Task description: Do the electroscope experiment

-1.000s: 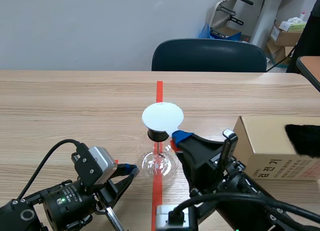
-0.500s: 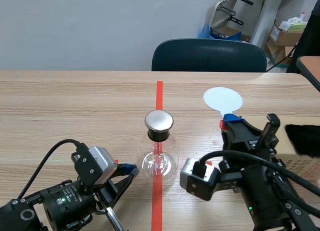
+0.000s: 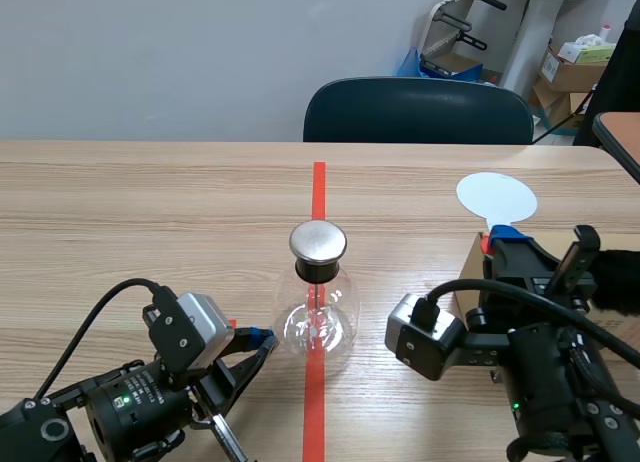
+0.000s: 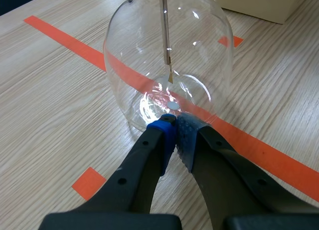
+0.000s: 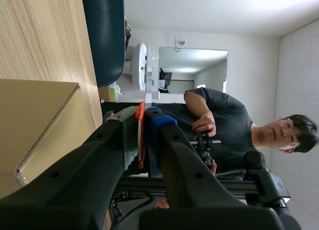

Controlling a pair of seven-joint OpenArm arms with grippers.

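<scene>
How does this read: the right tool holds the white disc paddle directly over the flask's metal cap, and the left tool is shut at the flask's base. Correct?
Not quite. In the scene view the right tool holds the white disc paddle off to the side, by the cardboard box; the metal cap is uncovered. The left tool is shut at the base of the flask.

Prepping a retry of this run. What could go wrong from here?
1. The left gripper is shut, with its tips at the base of the glass flask. A small forward nudge could slide or tip the flask.
2. The right gripper holds the white disc by its thin handle, over the cardboard box. Bringing the disc to the metal cap could knock the flask or clip the box.
</scene>
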